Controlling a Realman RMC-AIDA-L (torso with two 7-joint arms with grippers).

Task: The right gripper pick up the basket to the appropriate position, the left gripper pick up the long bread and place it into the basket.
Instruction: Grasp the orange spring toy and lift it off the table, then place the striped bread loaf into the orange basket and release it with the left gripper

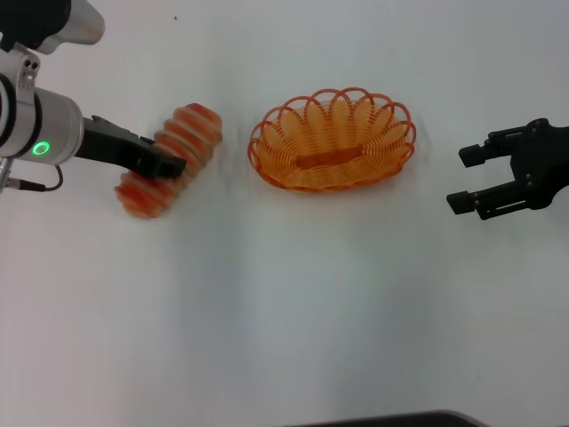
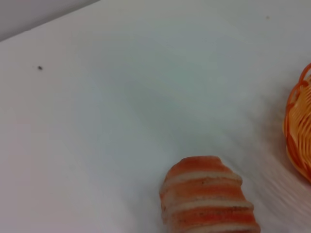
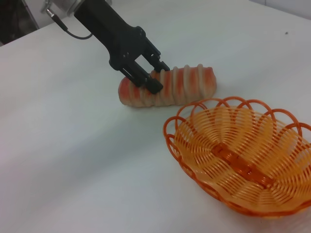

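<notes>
Item 1, left gripper [image 1: 169, 165]: black claw on the green-lit arm, at 9 o'clock of the table [image 1: 284, 320]; fingers set either side of the loaf's middle. Contact looks made, one finger on each flank; whether the squeeze is firm cannot be told. Judged as closing on the loaf, lift not yet shown

Item 2, long bread [image 1: 171, 158]: orange-red with cream ridges, lying on the table aslant, far end toward 1 o'clock, near end toward 7 o'clock. Just beside the basket, at the basket's 9 o'clock, apart from it. Not yet in the basket

Item 3, basket [image 1: 332, 140]: orange wire oval, upright on the table at about 12 o'clock of centre, empty, flat base showing through. Judged already placed, since nothing holds it

Item 4, right gripper [image 1: 471, 179]: black claw at 3 o'clock, well apart from the basket, fingers spread wide, holding nothing

Status: basket step judged done; bread grasp in hand; lift, carry toward 3 o'clock and release into the basket remain
</notes>
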